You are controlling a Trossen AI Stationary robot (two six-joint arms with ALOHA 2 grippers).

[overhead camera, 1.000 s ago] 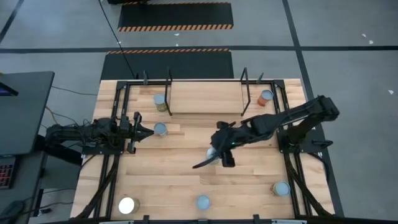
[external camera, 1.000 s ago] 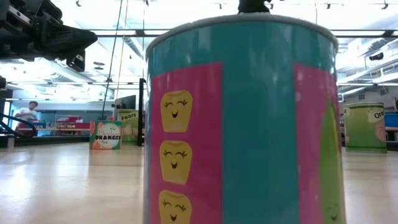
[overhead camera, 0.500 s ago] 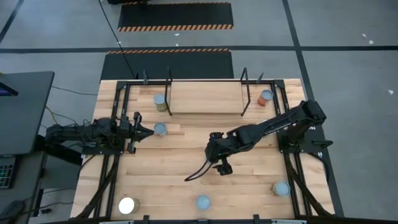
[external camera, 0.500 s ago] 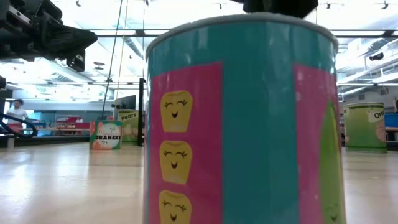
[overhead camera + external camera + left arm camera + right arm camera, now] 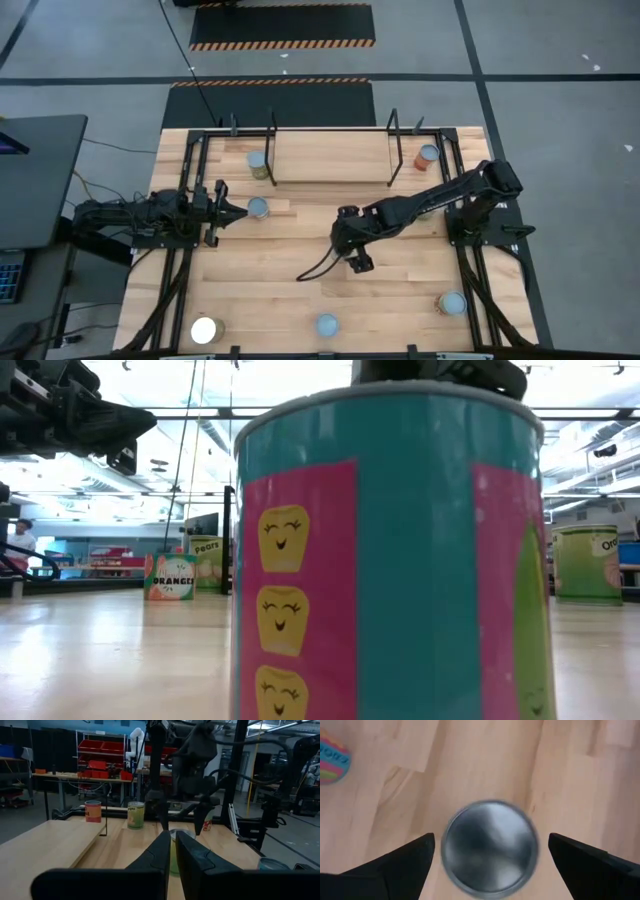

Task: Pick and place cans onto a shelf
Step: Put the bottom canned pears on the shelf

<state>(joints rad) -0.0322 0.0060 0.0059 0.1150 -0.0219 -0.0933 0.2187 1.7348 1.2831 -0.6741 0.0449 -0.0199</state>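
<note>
Table [image 5: 300,300] carries the shelf [image 5: 330,158] at its far edge. Right claw [image 5: 485,852], fingers wide, hovers directly above a can [image 5: 490,847] well in front of the shelf. Left claw [image 5: 170,851], narrow, waits nearby. Can: likely rigid, light, slippery; grip its sidewall.

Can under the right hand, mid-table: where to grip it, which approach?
Take the can by its round side wall, coming straight down. It stands upright, silvery top facing the right hand, whose open fingers flank it on opposite sides, with bare table around it.
</note>
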